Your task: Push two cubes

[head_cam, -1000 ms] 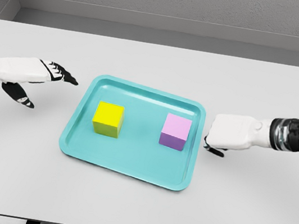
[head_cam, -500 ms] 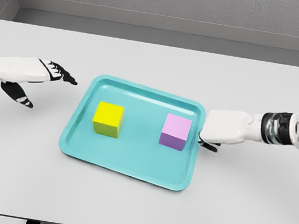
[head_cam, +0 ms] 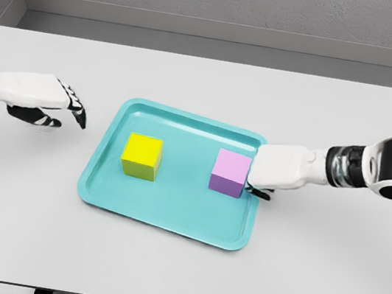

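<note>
Fingers [head_cam: 77, 107] of left hand [head_cam: 43, 97] curl downward at frame left, off the teal plastic tray [head_cam: 169, 221]; right hand [head_cam: 280, 169] touches the pink cube [head_cam: 230, 172], finger state indiscernible; yellow cube [head_cam: 141, 155] sits apart.

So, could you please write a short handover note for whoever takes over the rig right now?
Left hand: left of the teal plastic tray, over the white table, fingers curled loosely, holding nothing.
Right hand: at the tray's right rim, next to the pink cube; whether they touch, and its finger state, can't be told.
The yellow cube sits left in the tray, the pink one right, well apart.
Done: both hands beside the tray.
Left: push both cubes.
</note>
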Controlling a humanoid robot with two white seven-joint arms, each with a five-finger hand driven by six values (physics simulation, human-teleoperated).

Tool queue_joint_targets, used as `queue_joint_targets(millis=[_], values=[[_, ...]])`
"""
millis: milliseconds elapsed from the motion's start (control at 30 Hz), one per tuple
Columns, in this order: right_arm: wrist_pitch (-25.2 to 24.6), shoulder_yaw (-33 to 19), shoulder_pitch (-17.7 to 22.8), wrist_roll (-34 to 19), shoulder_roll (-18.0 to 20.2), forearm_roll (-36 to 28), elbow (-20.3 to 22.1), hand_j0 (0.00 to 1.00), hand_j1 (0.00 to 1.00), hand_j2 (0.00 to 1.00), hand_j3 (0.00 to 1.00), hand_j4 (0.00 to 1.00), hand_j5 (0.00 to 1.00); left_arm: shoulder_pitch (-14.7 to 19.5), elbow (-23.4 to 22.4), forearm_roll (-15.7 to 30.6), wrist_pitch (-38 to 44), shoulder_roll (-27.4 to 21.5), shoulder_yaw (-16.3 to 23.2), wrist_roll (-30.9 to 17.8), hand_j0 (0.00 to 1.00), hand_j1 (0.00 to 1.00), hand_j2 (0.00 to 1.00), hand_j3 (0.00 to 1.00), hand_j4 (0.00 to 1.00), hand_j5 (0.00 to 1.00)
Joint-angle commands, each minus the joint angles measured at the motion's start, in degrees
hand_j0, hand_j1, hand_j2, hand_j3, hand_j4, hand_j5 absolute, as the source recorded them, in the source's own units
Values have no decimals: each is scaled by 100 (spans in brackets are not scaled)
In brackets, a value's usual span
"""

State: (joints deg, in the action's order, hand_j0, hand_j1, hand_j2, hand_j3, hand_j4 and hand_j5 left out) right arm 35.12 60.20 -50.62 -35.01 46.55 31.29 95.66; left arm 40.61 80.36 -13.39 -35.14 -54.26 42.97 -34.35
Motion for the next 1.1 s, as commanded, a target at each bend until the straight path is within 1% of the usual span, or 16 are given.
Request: queue_joint_targets(millis=[0,67,167,233,400,467,600,667,700,767,833,900,933,1000,1033,1067], values=[[-12,44,0,1,-50,-18,-4,16,16,16,16,16,16,0,33,-6,14,108,-8,-65,8,8,8,8,8,8],[-12,44,-9,1,-67,-18,5,17,17,17,17,17,17,0,103,-6,14,179,1,-65,1,1,1,1,1,1],[-12,44,-79,1,-173,-18,5,19,19,19,19,19,19,9,112,-15,14,284,63,-65,1,1,1,1,1,1],[-12,44,-123,1,-208,-18,5,20,20,20,20,20,20,44,173,-15,14,513,54,-65,1,1,1,1,1,1],[-12,44,-149,1,-313,-18,5,20,20,20,20,20,20,44,806,-24,14,530,238,-65,1,1,1,1,1,1],[-12,-26,-202,1,-270,-27,-4,20,20,20,20,20,20,70,841,-59,14,539,265,-65,2,2,2,2,2,2],[-12,-105,-176,1,64,-62,5,20,20,20,20,20,20,114,841,-225,14,609,274,-65,2,2,2,2,2,2],[-12,-96,-132,1,73,-71,5,21,21,21,21,21,21,114,850,-252,14,609,274,-65,2,2,2,2,2,2],[-12,-87,-123,1,100,-71,-3,21,21,21,21,21,21,167,859,-340,14,609,274,-65,2,2,2,2,2,2],[-12,-79,-123,1,179,-71,-12,21,21,21,21,21,21,264,850,-823,14,609,265,-65,2,2,2,2,2,2],[-12,-8,-114,1,170,-44,-188,21,21,21,21,21,21,272,780,-1235,14,618,370,-65,2,2,2,2,2,2],[-12,123,-79,1,126,-35,-320,22,22,22,22,22,22,272,692,-1307,14,723,475,-65,2,2,2,2,2,2],[-12,132,-79,1,109,-27,-390,22,22,22,22,22,22,281,674,-1324,14,767,686,-65,2,2,2,2,2,2],[-12,194,-79,1,73,-27,-478,23,23,23,23,23,23,272,701,-1333,14,776,740,-65,2,2,2,2,2,2],[-12,203,-79,1,56,-27,-478,23,23,23,23,23,23,281,727,-1658,14,794,740,-65,2,2,2,2,2,2],[-12,203,-79,1,56,-18,-478,23,23,23,23,23,23,281,727,-1790,14,873,740,-65,2,2,2,2,2,2]])
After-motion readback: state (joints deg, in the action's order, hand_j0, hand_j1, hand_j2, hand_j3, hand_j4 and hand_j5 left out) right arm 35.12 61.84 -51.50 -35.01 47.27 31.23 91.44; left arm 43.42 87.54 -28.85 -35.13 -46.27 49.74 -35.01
